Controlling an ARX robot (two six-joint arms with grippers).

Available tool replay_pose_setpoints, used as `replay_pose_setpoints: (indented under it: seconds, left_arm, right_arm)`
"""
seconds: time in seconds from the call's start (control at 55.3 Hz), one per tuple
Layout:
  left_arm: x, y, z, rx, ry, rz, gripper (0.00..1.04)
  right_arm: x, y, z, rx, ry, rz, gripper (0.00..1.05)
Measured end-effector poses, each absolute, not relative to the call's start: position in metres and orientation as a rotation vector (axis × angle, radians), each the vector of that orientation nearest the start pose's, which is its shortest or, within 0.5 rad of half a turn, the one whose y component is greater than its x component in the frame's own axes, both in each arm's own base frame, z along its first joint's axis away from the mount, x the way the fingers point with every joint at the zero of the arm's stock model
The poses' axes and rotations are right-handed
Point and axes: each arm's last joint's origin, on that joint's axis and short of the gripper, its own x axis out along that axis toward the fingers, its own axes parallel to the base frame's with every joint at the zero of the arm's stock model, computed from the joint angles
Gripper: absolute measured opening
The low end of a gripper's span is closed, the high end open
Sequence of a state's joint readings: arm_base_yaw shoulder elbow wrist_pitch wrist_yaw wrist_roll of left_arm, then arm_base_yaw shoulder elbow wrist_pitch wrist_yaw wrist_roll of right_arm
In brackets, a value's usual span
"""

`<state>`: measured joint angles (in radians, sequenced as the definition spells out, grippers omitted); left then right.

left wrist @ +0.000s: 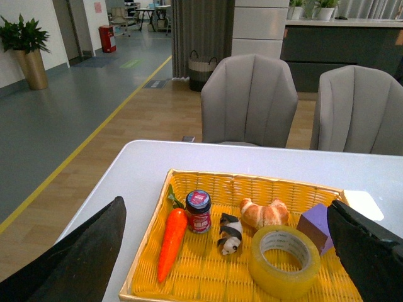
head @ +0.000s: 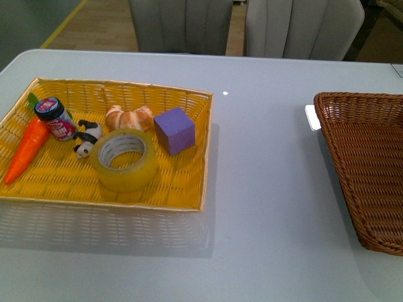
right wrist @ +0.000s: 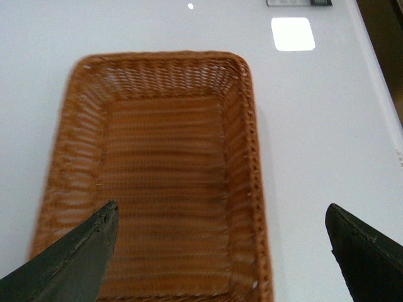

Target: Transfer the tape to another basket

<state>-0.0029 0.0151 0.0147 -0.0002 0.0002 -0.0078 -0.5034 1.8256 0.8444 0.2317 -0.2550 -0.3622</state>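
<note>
At the front of the yellow tray (head: 204, 157), on the left side of the table (head: 271, 189), we see one tape (head: 124, 159) lying flat with its hole facing up. Five other things share the tray, one of each: a toy panda (head: 87, 137) just beside the tape on its left, a bread roll (head: 128, 117) just behind it, a purple cube (head: 175, 130) behind it to the right, and a small jar (head: 55, 118) and a carrot (head: 26, 151) at the tray's left end. One brown basket (head: 371, 163) sits well apart on the right, with bare table between. Two grey chairs (head: 179, 25) stand behind the table. The left gripper (left wrist: 225, 207) is held back in front of the tray, well above the table, spread wide and holding nothing. The right gripper (right wrist: 220, 211) hangs over the basket, also spread wide and holding nothing.
</note>
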Motion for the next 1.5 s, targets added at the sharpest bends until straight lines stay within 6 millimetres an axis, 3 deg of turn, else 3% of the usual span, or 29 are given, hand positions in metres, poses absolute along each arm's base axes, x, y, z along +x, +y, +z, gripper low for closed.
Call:
replay_pose_setpoints:
  seconds: [0.145,0.271,0.56,0.705,0.922,1.157,1.301,1.5]
  left_arm:
    - [0.098,0.0,0.167,-0.008,0.001,-0.003,0.96]
    - [0.098,0.0,0.167,-0.008,0.001,-0.003,0.96]
    - [0.098,0.0,0.167,-0.008,0.001,-0.003,0.96]
    - [0.098,0.0,0.167,-0.008,0.001,-0.003,0.96]
    - [0.098,0.0,0.167,-0.008,0.001,-0.003,0.96]
    - [0.098,0.0,0.167,-0.008,0.001,-0.003,0.96]
    - [0.098,0.0,0.167,-0.008,0.001,-0.003,0.96]
    - [0.098,0.0,0.167,-0.008,0.001,-0.003,0.96]
  right_arm:
    - [0.332,-0.175,0.085,-0.039,0.839,-0.1,0.96]
    - [0.353,-0.178,0.064,-0.044,0.886,-0.08,0.96]
    - [0.377,-0.166,0.043,-0.134,0.927,-0.055,0.96]
    - [0.377,-0.161,0.031,-0.138,0.955,-0.046,0.76]
    - [0.372,-0.157,0.031,-0.086,0.96,-0.045,0.43]
    - [0.369,-0.13,0.049,0.009,0.938,-0.013,0.08]
    - [0.373,-0.103,0.06,0.017,0.918,0.029,0.06]
    - [0.377,-0.065,0.058,0.076,0.937,0.046,0.06]
